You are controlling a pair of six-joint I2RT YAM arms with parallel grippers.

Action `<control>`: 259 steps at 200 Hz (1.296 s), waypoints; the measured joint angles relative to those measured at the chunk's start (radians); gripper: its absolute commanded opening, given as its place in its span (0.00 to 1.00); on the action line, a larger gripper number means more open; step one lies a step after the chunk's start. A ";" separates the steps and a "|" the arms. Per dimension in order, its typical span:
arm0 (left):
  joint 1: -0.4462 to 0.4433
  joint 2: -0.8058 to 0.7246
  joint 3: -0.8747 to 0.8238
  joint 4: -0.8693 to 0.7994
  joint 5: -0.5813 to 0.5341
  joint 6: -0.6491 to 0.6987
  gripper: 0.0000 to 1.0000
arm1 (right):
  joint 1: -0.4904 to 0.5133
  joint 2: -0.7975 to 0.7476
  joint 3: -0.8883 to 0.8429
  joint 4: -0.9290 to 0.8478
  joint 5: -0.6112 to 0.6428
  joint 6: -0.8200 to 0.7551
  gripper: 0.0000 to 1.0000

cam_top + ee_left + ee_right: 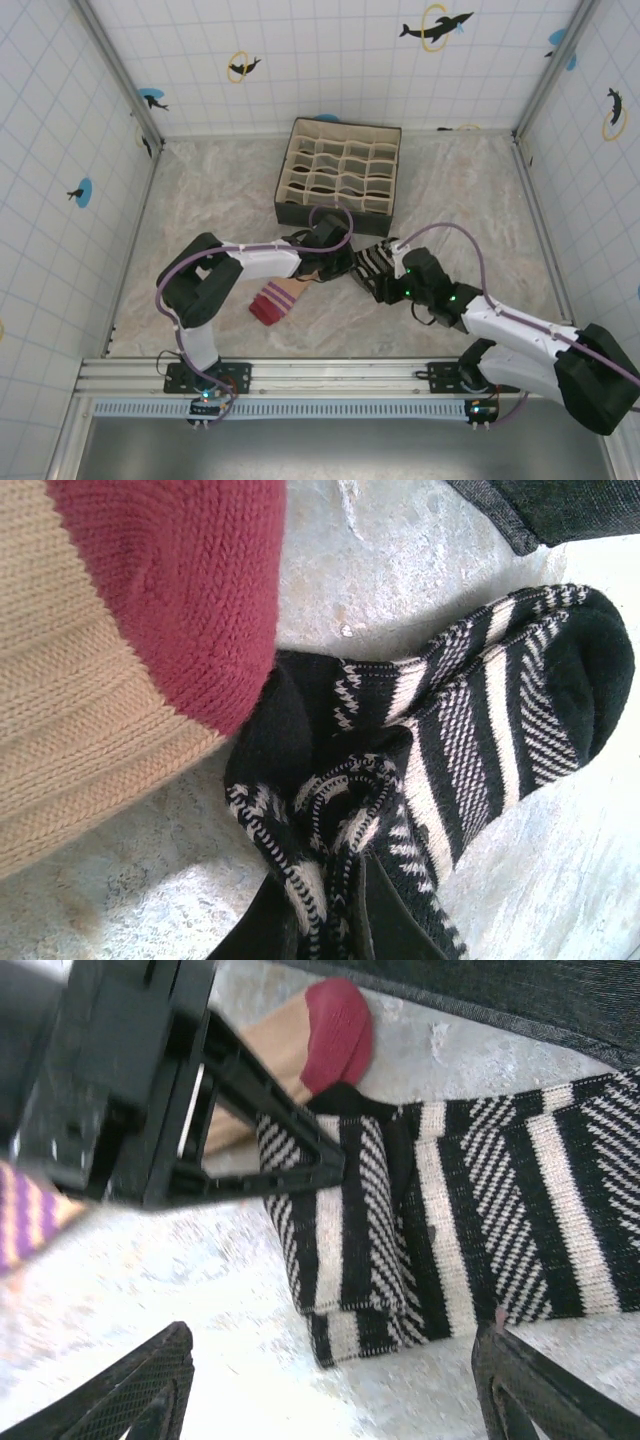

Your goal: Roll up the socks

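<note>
Right gripper [335,1332] released, astride the black-and-white striped sock [470,1210] on the table [470,190] before the divider box [335,212], left gripper [330,1165] clenched on its folded end (peach sock [300,1040] just beside): hold pinch firm, roll tight, avoid snagging peach toe.

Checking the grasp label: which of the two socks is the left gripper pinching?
The black-and-white striped sock, bunched in the shut left gripper; the peach, red-toed sock lies unheld beside it.
</note>
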 measured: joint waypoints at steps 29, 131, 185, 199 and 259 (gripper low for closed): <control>0.008 0.000 0.000 -0.007 0.020 0.000 0.00 | 0.186 0.018 0.000 -0.010 0.233 -0.103 0.77; 0.027 -0.019 -0.028 -0.016 0.072 -0.002 0.00 | 0.392 0.299 0.025 0.105 0.636 -0.248 0.75; 0.029 -0.019 -0.030 -0.016 0.095 -0.005 0.00 | 0.396 0.380 0.041 0.192 0.664 -0.279 0.70; 0.029 -0.019 -0.031 -0.015 0.098 -0.005 0.00 | 0.395 0.404 0.041 0.208 0.667 -0.282 0.66; 0.034 -0.021 -0.045 0.002 0.113 -0.013 0.11 | 0.371 0.469 0.041 0.250 0.643 -0.241 0.22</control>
